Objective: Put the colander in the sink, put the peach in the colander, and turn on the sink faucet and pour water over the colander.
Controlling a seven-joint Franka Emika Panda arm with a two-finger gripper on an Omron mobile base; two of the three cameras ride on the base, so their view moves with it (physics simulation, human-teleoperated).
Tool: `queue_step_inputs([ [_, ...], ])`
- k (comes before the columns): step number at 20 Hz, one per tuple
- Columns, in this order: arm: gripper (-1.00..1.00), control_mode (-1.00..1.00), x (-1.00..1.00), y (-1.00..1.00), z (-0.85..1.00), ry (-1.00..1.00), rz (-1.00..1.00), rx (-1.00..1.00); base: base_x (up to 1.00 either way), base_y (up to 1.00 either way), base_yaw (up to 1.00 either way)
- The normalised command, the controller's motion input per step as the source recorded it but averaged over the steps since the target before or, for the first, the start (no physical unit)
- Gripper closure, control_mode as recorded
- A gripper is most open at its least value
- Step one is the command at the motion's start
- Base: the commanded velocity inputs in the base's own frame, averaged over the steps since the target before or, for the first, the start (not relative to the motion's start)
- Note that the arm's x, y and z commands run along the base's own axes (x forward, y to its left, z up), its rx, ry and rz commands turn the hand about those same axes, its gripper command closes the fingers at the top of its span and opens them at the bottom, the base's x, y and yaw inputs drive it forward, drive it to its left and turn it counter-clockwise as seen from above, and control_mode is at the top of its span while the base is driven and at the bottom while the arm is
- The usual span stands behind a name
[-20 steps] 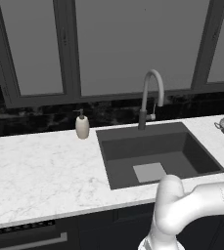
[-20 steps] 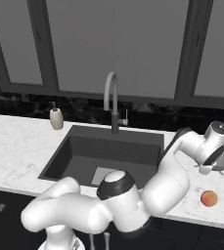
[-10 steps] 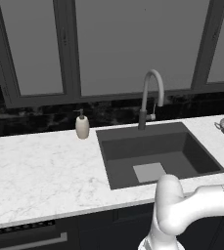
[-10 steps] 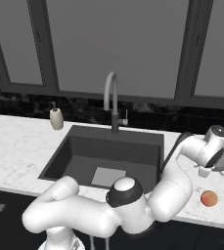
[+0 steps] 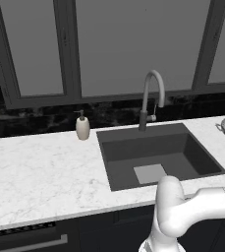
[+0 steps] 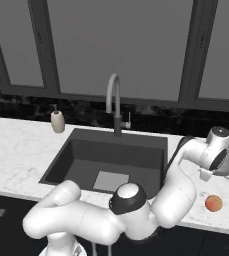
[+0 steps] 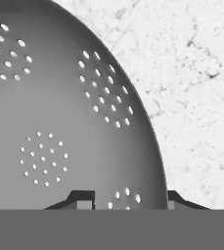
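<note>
Colander [image 7: 59, 122] on the white marble counter [image 5: 40, 172], right of the sink [image 6: 111, 160] and well apart from it (rim and handle just visible at the right edge in the left base view). Claw [image 7: 130, 201] set astride the colander's rim, one dark fingertip [image 7: 81, 199] inside the perforated bowl, the other outside over the counter, both close against the wall; narrowed onto the rim, firm grip not certain. Peach [image 6: 214, 203] on the counter near the front edge, beside the colander, apart from it. Tap [image 6: 115, 102] behind the sink, spout arched over the basin. Soap bottle [image 5: 82, 126] left of the sink, by the dark backsplash.
</note>
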Motion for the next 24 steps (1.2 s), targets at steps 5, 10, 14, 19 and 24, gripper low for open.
queue_step_inputs([
  [5,1.00,-1.00,0.00,0.16,-0.04,-0.10,-0.07,0.00,0.00,0.00,0.00],
  [10,1.00,-1.00,-0.01,0.30,0.24,-0.30,-0.06,0.00,0.00,0.00,0.00],
  [14,1.00,-1.00,-0.34,0.72,0.79,-0.15,0.01,-0.05,0.00,0.00,0.00],
  [19,1.00,-1.00,-0.51,0.99,0.56,0.12,0.19,-0.18,0.00,0.00,0.00],
  [24,1.00,-1.00,-0.57,1.00,0.35,0.31,0.35,-0.22,0.00,0.00,0.00],
])
